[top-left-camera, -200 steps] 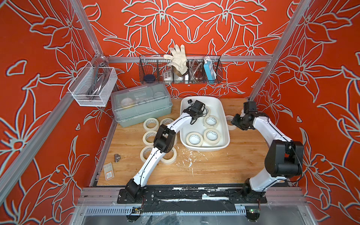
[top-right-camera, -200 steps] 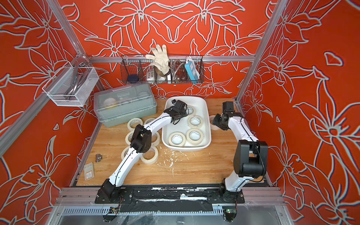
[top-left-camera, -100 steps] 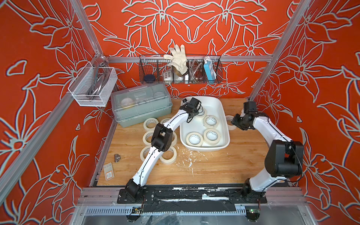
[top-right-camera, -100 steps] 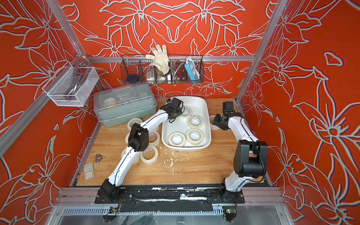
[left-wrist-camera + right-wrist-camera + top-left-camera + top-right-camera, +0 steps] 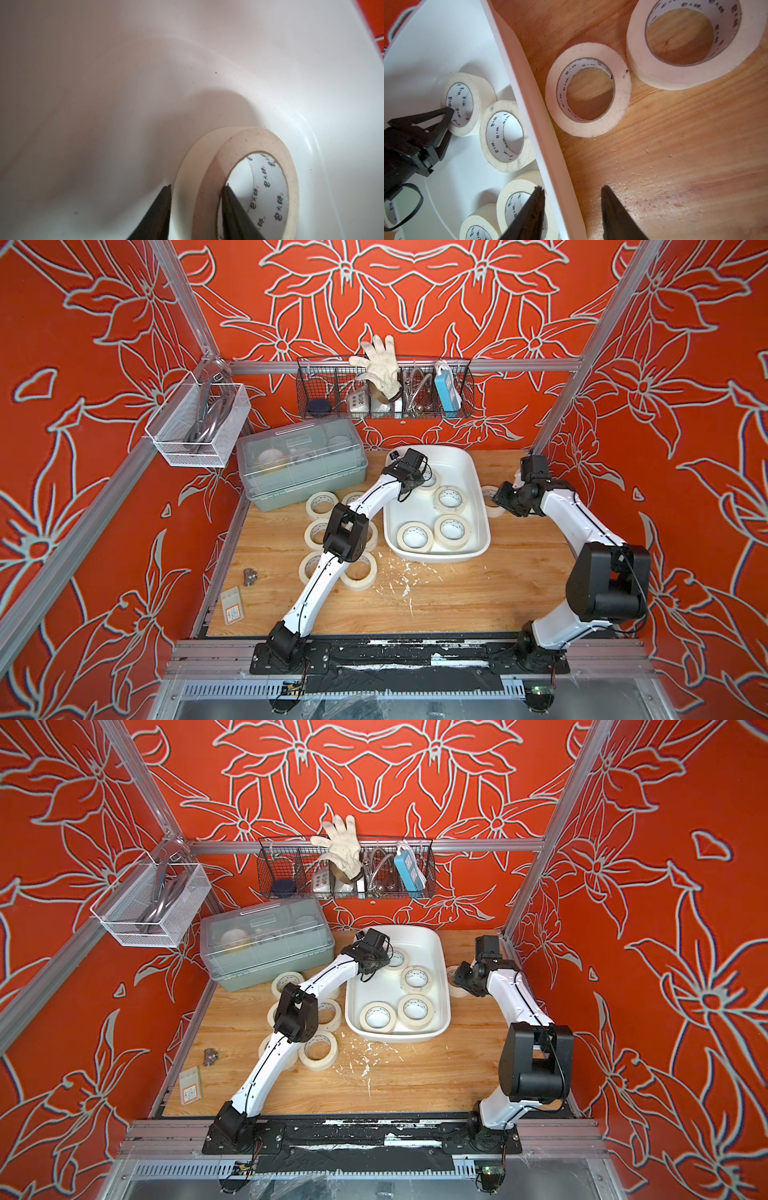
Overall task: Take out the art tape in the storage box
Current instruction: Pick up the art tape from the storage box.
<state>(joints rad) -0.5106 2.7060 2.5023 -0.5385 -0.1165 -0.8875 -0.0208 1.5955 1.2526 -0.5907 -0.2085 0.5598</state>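
Observation:
The storage box is a shallow white tub at the back of the wooden table. My left gripper reaches into its far left corner and is part open around the wall of one cream art tape roll, one finger inside the core and one outside. In the right wrist view the left gripper shows on that roll. Three other rolls lie flat in the tub, such as one near the front. My right gripper hangs open over the tub's right rim, holding nothing.
Several loose rolls lie on the table left of the tub, and two lie to its right. A grey-green lidded box stands at the back left. Wire baskets hang on the walls. White crumbs litter the wood.
My left gripper has shifted a little toward the tub's far left corner and its jaws have narrowed slightly around the roll's wall. The right arm has not moved.

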